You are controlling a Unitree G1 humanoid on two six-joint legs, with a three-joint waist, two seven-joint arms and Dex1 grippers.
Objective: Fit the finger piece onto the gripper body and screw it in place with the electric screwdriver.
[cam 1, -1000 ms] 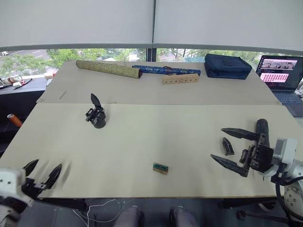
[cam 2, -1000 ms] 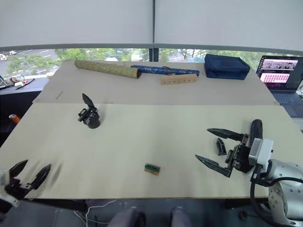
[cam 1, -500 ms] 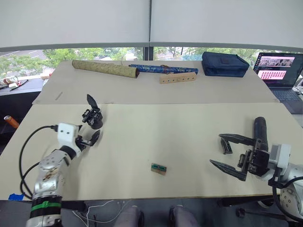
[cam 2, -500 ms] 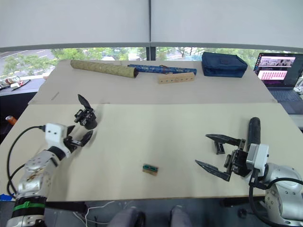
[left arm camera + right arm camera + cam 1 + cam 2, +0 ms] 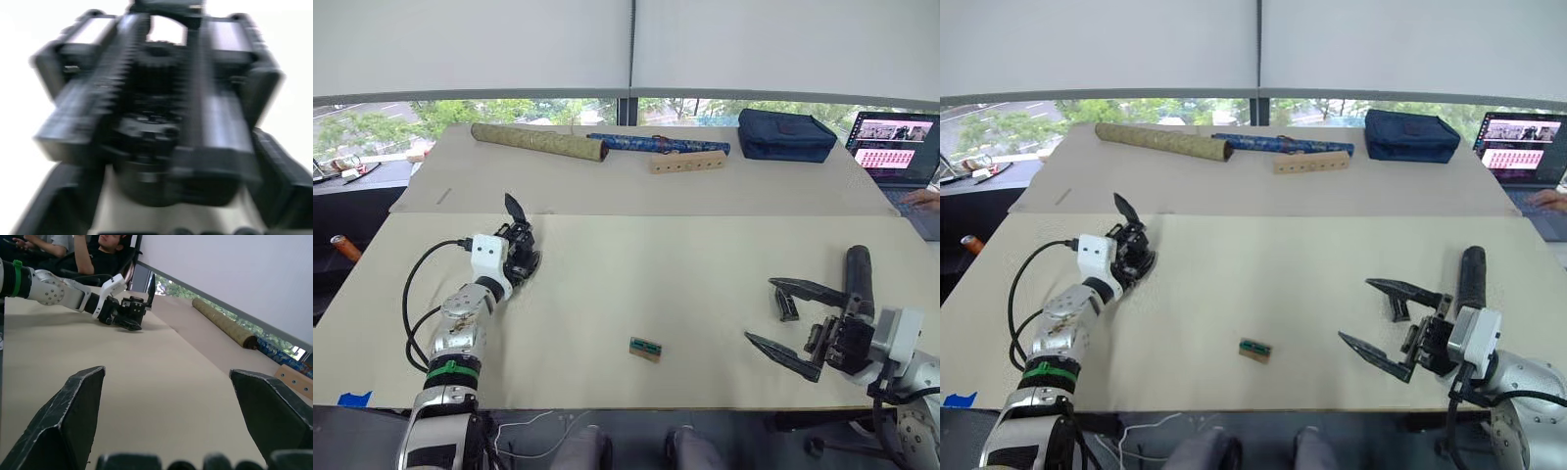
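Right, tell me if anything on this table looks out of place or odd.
Nothing looks spilled or broken. The one stray is a small tan-and-green block lying alone near the table's front edge, apart from the work. The finger piece and the electric screwdriver lie by the open right gripper; the left gripper is at the gripper body.

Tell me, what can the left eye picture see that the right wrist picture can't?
The left eye view gives you the finger piece, the electric screwdriver, a small tan-and-green block, a blue bag and a laptop. The right wrist view gives you people sitting beyond the table. Both share the gripper body with the left gripper right at it, the long patterned roll, and the open right gripper.
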